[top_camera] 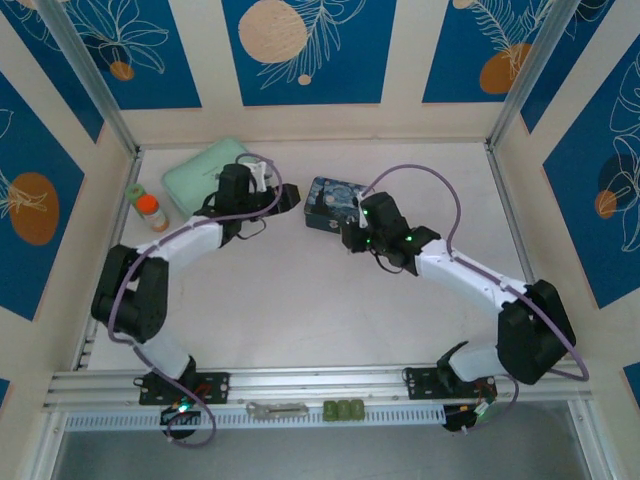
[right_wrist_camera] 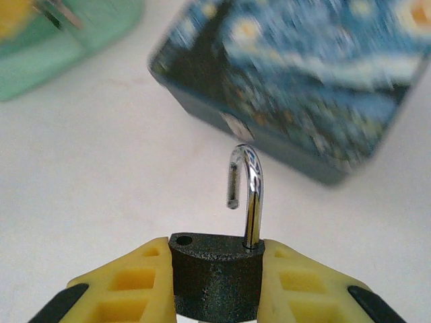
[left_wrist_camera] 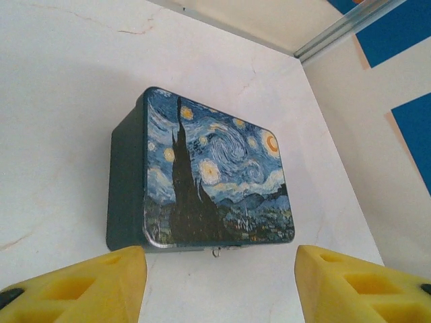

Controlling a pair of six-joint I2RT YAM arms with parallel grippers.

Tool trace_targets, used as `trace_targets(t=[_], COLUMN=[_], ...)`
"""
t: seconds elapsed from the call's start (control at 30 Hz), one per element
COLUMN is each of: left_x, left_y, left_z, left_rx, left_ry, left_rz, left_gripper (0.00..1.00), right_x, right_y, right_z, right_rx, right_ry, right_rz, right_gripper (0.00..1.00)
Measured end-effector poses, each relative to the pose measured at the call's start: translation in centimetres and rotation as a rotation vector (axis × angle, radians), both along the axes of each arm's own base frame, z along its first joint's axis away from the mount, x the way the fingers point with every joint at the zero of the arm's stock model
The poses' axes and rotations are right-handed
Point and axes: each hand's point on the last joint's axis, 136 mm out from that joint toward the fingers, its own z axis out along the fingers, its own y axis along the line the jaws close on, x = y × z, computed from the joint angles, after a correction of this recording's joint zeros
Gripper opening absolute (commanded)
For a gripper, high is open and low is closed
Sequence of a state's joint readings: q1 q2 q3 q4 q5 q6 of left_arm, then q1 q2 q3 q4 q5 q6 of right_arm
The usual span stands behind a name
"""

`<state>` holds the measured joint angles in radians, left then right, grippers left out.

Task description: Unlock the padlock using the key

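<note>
The right arm is folded at the elbow and stretched toward 11 o'clock, the right gripper (right_wrist_camera: 217, 259) pinched on the padlock (right_wrist_camera: 215, 286), whose dark body is held upright between the yellow fingers (right_wrist_camera: 145, 282); one end of the shackle (right_wrist_camera: 250, 195) is seen free of its hole. The left arm is angled toward 1 o'clock, the left gripper (left_wrist_camera: 219, 269) spread wide just short of the blue tin (left_wrist_camera: 209, 175). Bare table (top_camera: 300, 300) is seen at 6 o'clock of the tin

Padlock (right_wrist_camera: 215, 272) dark, upright between fingers (right_wrist_camera: 131, 279), shackle (right_wrist_camera: 252, 195) sprung open.
</note>
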<state>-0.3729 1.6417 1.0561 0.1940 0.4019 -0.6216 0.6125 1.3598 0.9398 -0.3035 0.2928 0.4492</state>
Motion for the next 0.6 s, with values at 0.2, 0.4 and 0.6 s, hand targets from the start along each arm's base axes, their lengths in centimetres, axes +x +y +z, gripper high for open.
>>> trace_targets(t=[0.2,0.4,0.6], left_x=[-2.1,-4.1,-5.4], left_y=[2.3,5.3,8.3], left_z=[-0.1,-1.6,-1.5], left_rx=[0.032,0.104,0.157], left_ry=[-0.017,0.000,-0.019], left_rz=[0.044,0.120,0.206], left_gripper=[0.93,0.99,0.99], right_x=[-5.5,-7.9,-7.6], right_y=[-1.7,-1.9,-1.2], right_z=[-2.9,-6.4,-9.7], right_rx=[-0.053,-0.114,-0.190], right_ry=[0.193,0.308,0.372], right_rz=[-0.090,-0.141,-0.158], right_gripper=[0.00,0.00,0.00])
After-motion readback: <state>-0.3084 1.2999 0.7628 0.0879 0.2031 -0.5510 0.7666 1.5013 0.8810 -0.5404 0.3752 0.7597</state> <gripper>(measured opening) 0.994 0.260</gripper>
